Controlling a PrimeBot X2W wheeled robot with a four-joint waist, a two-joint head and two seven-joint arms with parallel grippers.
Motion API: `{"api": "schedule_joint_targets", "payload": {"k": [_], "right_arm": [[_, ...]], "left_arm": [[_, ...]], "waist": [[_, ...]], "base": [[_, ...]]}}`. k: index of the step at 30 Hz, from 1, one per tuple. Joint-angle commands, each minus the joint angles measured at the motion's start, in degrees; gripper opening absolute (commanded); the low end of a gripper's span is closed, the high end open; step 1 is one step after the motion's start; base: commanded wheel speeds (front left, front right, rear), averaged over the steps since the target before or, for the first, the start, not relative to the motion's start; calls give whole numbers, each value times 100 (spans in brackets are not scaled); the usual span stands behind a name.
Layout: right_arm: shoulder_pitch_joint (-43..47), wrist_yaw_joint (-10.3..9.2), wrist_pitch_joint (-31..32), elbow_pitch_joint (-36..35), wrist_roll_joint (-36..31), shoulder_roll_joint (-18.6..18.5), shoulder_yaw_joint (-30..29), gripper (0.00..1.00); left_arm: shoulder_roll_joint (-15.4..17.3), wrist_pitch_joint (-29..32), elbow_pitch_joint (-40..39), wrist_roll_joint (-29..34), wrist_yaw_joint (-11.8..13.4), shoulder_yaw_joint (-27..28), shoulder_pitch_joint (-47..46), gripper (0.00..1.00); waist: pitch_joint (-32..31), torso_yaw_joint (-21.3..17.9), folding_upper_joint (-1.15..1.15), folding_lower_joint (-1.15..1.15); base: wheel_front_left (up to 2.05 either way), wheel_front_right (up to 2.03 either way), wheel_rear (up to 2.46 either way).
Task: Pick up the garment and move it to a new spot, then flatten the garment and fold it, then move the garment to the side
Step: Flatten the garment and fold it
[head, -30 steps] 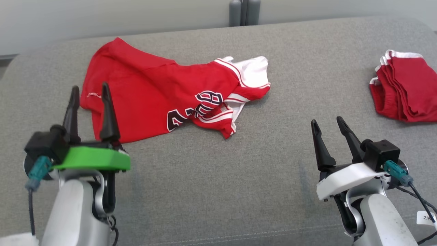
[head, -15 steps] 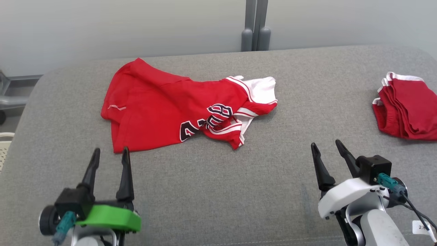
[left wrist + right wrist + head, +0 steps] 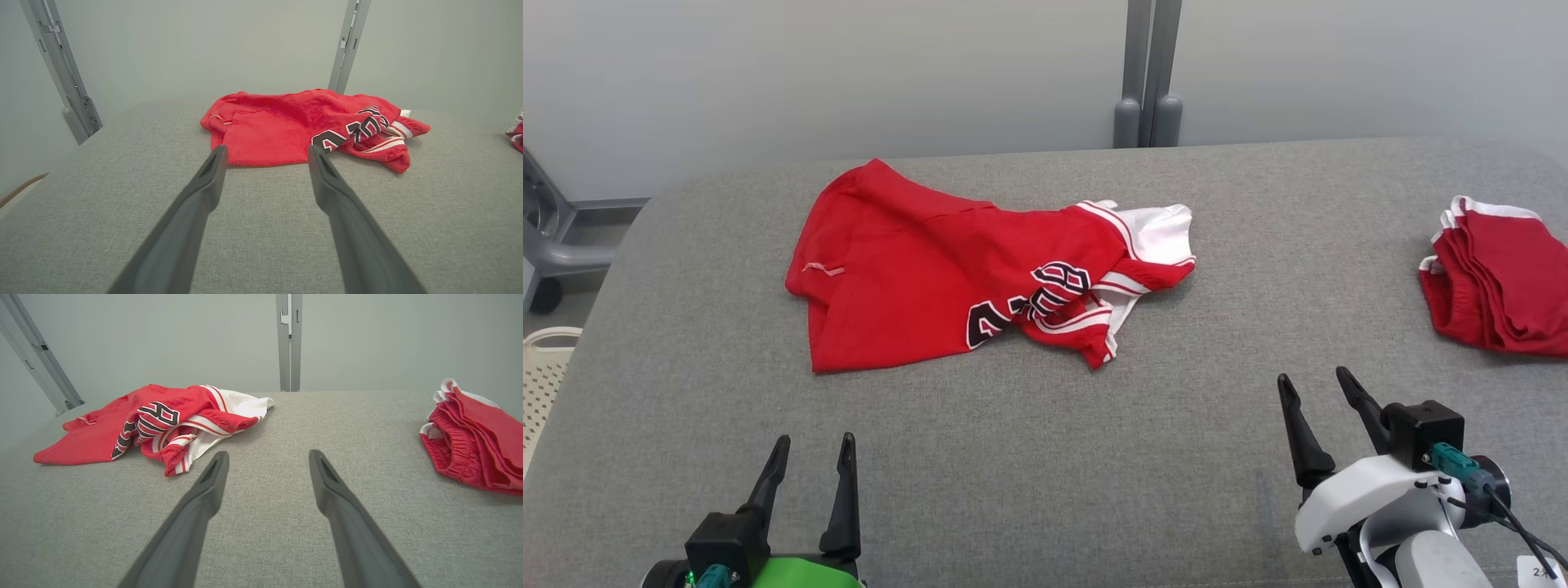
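A red garment (image 3: 931, 269) with dark numbers and white trim lies rumpled on the grey table (image 3: 1045, 457), left of centre; its right end is bunched. From the left wrist the garment (image 3: 286, 126) lies ahead of the fingers, and from the right wrist the garment (image 3: 155, 420) sits to the left. My left gripper (image 3: 815, 445) stands open near the front edge, well short of the cloth, nothing between its fingers. At the front right my right gripper (image 3: 1316, 384) is open and empty too, apart from the garment.
A stack of folded red clothes (image 3: 1499, 278) with white edges lies at the table's right side, and the stack (image 3: 474, 449) is also in the right wrist view. A grey post (image 3: 1147, 73) rises behind the table. A white basket (image 3: 543, 367) sits off the left edge.
The head camera has tilted up, so the whole picture has shifted down. My left gripper has drawn back from the garment's near edge toward the front of the table. The garment lies as before.
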Motion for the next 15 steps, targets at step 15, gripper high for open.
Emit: {"api": "schedule_joint_targets", "payload": {"k": [15], "right_arm": [[-100,-5,203,-126,49,-11,29,100]], "left_arm": [[92,240,-44,-8,144,-49,-37,100]], "waist": [[64,-65,0,0]], "base": [[0,0,0]]}}
